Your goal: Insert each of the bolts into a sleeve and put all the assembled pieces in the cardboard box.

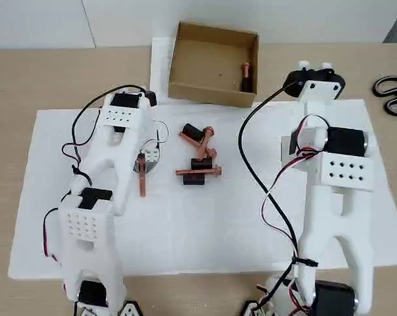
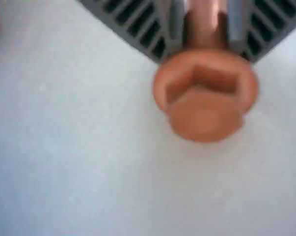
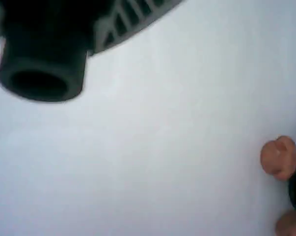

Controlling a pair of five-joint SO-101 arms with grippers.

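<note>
Pinching a copper bolt [image 2: 204, 98] by its shank with the left claw [image 1: 143, 163], ribbed fingers [image 2: 128, 19] pressed in from both sides, flanged hex head sticking out past the tips, just over the white sheet [image 1: 185, 230] spread on the tabletop [image 1: 14, 72]. To the right of that claw, apart from it and lying flat on the sheet between the two arms: a loose cluster [image 1: 199, 158] of black sleeves and copper bolts, some touching or crossing one another, one bolt lying crosswise against a sleeve on the side nearest the arm bases. Beyond the cluster, farther out than the left claw, at the sheet's far edge: the cardboard box [image 1: 211, 93], open-topped, with one assembled piece [image 1: 246, 78] leaning at its right-hand wall. Farther right, the right arm [image 1: 336, 197] folded over the sheet, the right claw [image 3: 49, 29] gripping a black sleeve [image 3: 40, 69], hollow bore facing the wrist camera. Near that claw but not touching it, two copper bolt heads [image 3: 280, 157] beside a dark sleeve end. Well to the right of both claws, scissors [image 1: 392, 92] on the bare tabletop.
</note>
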